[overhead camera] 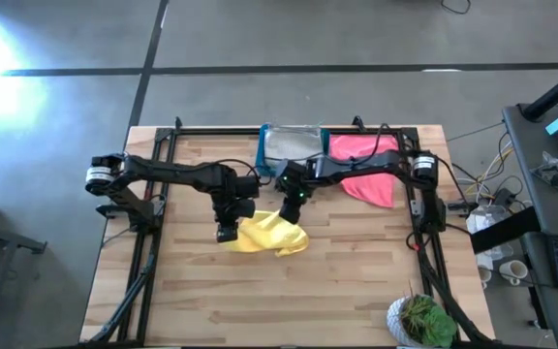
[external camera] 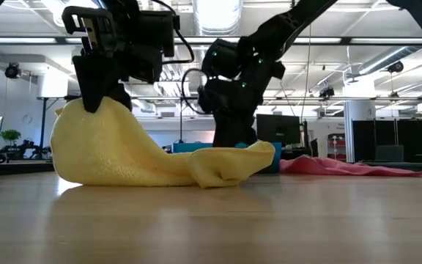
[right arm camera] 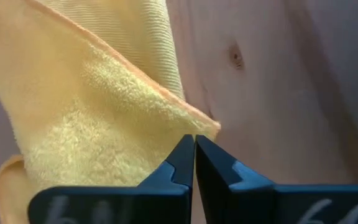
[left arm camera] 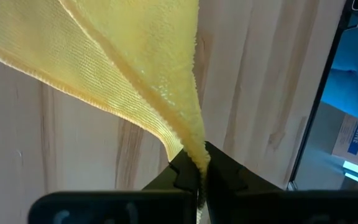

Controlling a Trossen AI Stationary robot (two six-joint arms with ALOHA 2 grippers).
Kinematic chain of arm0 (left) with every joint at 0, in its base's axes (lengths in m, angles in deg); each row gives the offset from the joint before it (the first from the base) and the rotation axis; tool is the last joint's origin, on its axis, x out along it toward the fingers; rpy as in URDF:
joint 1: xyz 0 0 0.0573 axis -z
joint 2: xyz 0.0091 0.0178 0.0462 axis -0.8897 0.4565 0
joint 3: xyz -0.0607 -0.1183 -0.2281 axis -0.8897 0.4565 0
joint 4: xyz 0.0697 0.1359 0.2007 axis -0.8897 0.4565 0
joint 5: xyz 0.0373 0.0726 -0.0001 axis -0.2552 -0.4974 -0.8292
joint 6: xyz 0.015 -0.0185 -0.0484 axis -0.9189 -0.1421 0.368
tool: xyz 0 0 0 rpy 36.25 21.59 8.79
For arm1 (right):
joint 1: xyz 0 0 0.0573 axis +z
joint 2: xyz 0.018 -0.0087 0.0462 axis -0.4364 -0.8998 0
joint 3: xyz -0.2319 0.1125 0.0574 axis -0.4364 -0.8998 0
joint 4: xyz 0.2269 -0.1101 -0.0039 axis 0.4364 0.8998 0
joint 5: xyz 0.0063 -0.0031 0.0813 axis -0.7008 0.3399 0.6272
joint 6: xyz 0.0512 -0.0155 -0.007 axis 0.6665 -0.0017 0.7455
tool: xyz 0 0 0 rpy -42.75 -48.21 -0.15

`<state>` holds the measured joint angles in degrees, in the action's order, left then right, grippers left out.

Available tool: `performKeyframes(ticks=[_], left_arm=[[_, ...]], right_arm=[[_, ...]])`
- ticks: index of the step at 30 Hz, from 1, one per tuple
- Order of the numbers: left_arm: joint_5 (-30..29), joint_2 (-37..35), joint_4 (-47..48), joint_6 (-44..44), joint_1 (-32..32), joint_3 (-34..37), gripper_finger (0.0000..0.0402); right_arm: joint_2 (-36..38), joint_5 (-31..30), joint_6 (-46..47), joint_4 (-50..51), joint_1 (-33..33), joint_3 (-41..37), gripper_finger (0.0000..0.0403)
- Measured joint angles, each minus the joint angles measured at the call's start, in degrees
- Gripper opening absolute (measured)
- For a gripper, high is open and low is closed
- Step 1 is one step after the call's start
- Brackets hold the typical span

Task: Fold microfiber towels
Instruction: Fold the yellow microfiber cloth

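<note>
Wooden desk (overhead camera: 356,281) under us, office room behind. Our left gripper (left arm camera: 196,177) has its jaws clamped on 1 corner of the yellow towel (overhead camera: 264,235), lifting it up at mid-desk. Right gripper (right arm camera: 194,149) sits at the towel's other end, jaws together, looks like nothing between them. Pink towel (overhead camera: 371,184) lies beside the blue bin (overhead camera: 263,147).

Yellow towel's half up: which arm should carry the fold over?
Left, probably. The left gripper is pinching the yellow towel corner, lifted; the right gripper is shut beside its corner, apparently gripping nothing.
</note>
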<state>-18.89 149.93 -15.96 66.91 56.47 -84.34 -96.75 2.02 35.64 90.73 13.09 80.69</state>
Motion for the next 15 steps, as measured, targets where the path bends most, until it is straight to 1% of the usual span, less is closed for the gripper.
performKeyframes(ticks=[3, 6, 8, 15], left_arm=[[-0.01, -0.04, -0.02, 0.00, 0.00, -0.09, 0.0000], [-0.01, -0.04, -0.05, 0.00, 0.00, -0.07, 0.0000], [0.00, -0.07, -0.04, 0.02, 0.00, -0.05, 0.0000], [0.00, -0.08, 0.38, 0.35, 0.00, 0.02, 0.0000]], right_arm=[[1.88, -0.66, -1.42, 0.28, -0.29, 0.06, 0.0012], [2.48, -0.66, -3.55, 0.02, -0.45, 0.73, 0.0028], [2.22, -0.64, -3.81, -0.14, -0.59, 0.81, 0.0047], [-2.00, -0.40, -4.51, -0.57, -0.78, 0.75, 0.0129]])
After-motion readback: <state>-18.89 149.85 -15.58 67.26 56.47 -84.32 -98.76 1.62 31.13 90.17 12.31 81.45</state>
